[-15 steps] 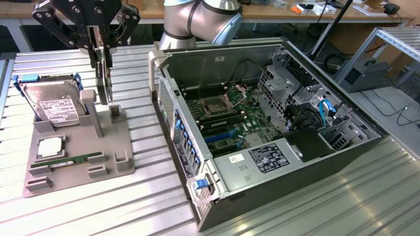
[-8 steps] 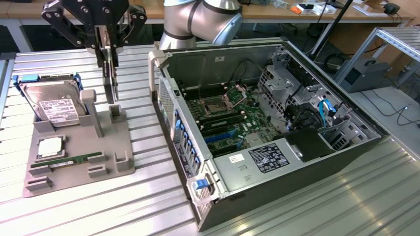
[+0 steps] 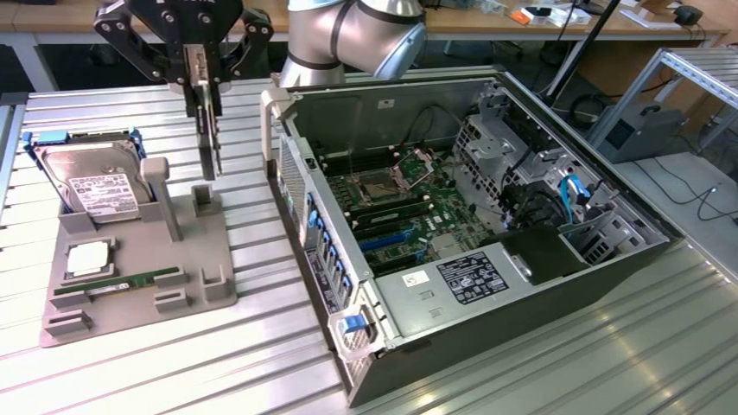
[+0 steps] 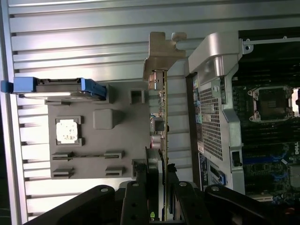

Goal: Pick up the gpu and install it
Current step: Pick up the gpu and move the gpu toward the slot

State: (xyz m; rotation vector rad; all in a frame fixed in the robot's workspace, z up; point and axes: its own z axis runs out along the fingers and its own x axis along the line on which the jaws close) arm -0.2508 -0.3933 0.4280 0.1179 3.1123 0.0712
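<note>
The gripper (image 3: pixel 202 67) points straight down, its black linkage bars splayed out to either side above the jaws. The jaws are pinched flat against both faces of the gpu (image 3: pixel 209 138), which hangs upright and edge-on directly beneath them. To the exterior view's right of the jaws stands the arm's (image 3: pixel 352 35) thick silver joint.

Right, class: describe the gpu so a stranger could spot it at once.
At the exterior view's left of the open computer case sits a grey holder. Above it hangs the gpu, gripped upright: a thin dark card, unlike the hard drive resting there.
</note>
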